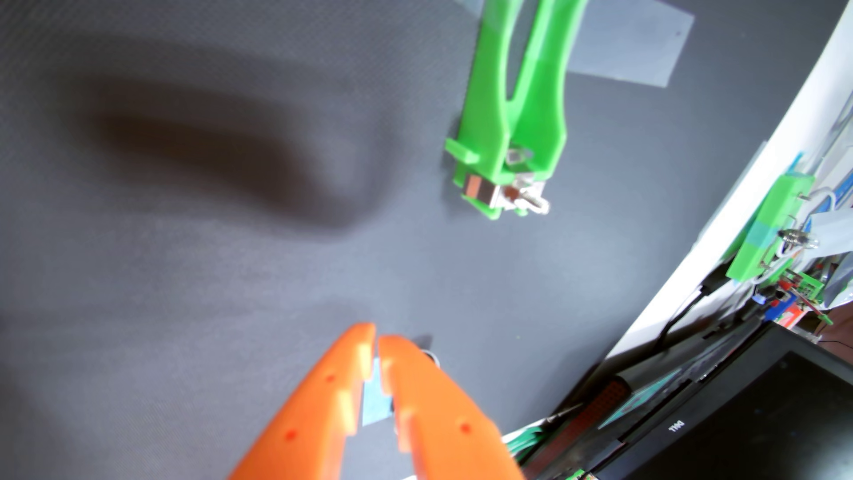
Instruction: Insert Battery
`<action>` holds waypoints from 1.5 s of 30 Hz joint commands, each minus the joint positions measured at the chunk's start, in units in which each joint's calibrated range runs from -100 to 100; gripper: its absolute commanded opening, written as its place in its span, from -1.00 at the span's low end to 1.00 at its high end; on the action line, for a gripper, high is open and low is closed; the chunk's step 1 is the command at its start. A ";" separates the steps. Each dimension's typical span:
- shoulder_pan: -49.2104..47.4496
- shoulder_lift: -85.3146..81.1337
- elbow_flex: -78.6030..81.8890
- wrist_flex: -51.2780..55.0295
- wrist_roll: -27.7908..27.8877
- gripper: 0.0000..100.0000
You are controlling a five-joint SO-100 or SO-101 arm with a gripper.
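One green holder (507,138) sits at one o'clock, well apart from the orange gripper (376,344), whose jaws look nearly clenched together.

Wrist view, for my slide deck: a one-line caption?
Orange gripper, fingers nearly closed, above a dark mat, the green battery holder ahead.

Dark grey mat (184,277); Dell monitor (747,415) lower right; clear tape (637,41) top.

My wrist camera looks steeply down past my orange gripper (376,344) onto the near grey mat (184,277), slightly blurred, table edge at right
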 commanded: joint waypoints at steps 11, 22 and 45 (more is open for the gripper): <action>-2.98 -0.18 -2.10 -0.21 0.24 -0.97; -2.50 0.48 -12.01 0.81 -0.12 -0.97; 13.20 29.49 -39.56 16.05 3.64 -0.97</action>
